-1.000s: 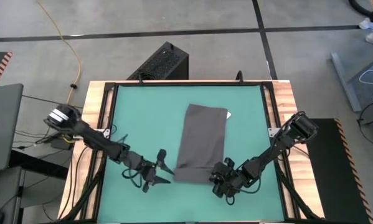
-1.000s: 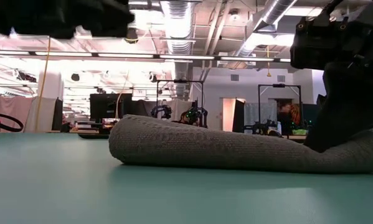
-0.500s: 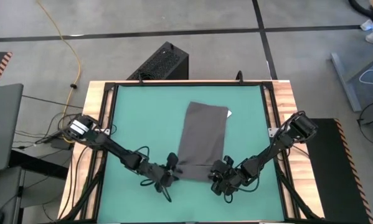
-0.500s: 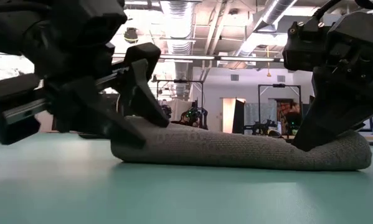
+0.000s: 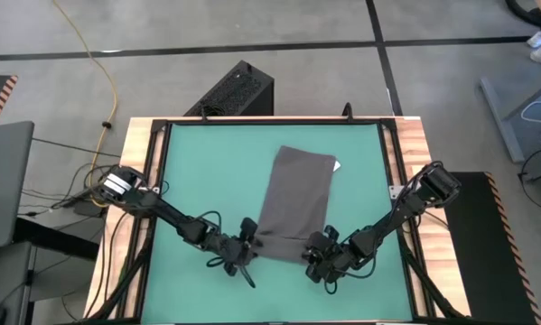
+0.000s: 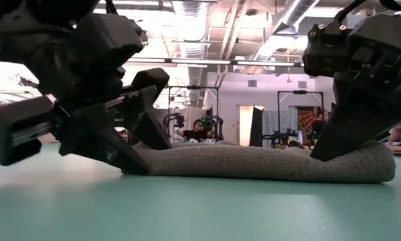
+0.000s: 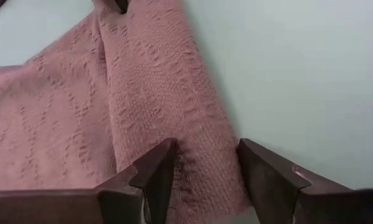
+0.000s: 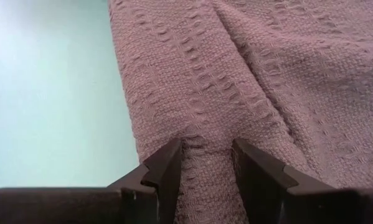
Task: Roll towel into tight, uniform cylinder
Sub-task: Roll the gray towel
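1. The flat green table mat with the light wooden frame (image 5: pixel 198 171) fills the middle of the high view. Its near edge is cut off at the bottom of that frame, and cables hide some of the frame rails.
2. The dark grey soft cloth towel (image 5: pixel 294 203) lies just right of centre on the mat, a long rectangle running top to bottom in the frame. Its lower end is turned up into a low roll; in the low view that roll (image 6: pixel 260 163) stretches across the middle of the picture, and its left end is covered by the left arm.
3. A small white tag (image 5: pixel 335 165) pokes out at the towel's upper right corner, too tiny to read.
4. The left gripper (image 5: pixel 249 248) is at the lower left corner of the towel. In its wrist view the two dark fingers (image 7: pixel 152 177) straddle the roll's end with cloth between them, but not clamped on the towel.
5. The right gripper (image 5: pixel 317 255) is at the lower right corner, mostly buried under its own wrist from above. Its wrist view shows both fingers (image 8: pixel 164 171) pinching a ridge of the weave, tips hidden in the fabric.
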